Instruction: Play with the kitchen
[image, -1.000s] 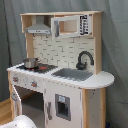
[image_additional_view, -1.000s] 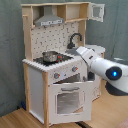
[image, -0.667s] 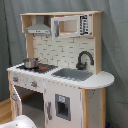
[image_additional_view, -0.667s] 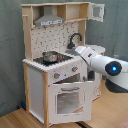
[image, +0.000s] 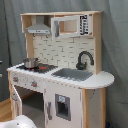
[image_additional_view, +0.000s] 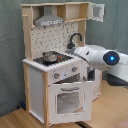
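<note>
- First exterior view: the kitchen (image: 60, 75) is standing upright against a grey curtain, filling most of the frame. The range hood (image: 39, 30) and microwave cabinet (image: 72, 25) are sitting up top; the pot (image: 30, 63) is resting on the stove at the first exterior view's left, with the sink (image: 72, 74) and black faucet (image: 84, 59) to its right.
- You are not seeing the fingers in the first exterior view. A white rounded shape at the bottom left corner is showing, but what it is cannot be told.
- Second exterior view: the arm (image_additional_view: 100, 56) is reaching in from the second exterior view's right, its white body lying just beside the worktop edge near the stove knobs (image_additional_view: 65, 73). The oven door (image_additional_view: 67, 100) is hanging partly open below it.
- The gripper (image_additional_view: 91, 75) is sitting in front of the kitchen, at about worktop height; you cannot tell whether the fingers are spread or pressed together.
- Risk: you are working with the fingers hidden, so any closing move is risking a pinch on the panel or door edge.
- Risk: the arm is lying close to the worktop corner; a sideways sweep is likely to shove the kitchen or tip the pot.
- Risk: the open oven door is standing in the path of any downward move and could be forced on its hinge.
</note>
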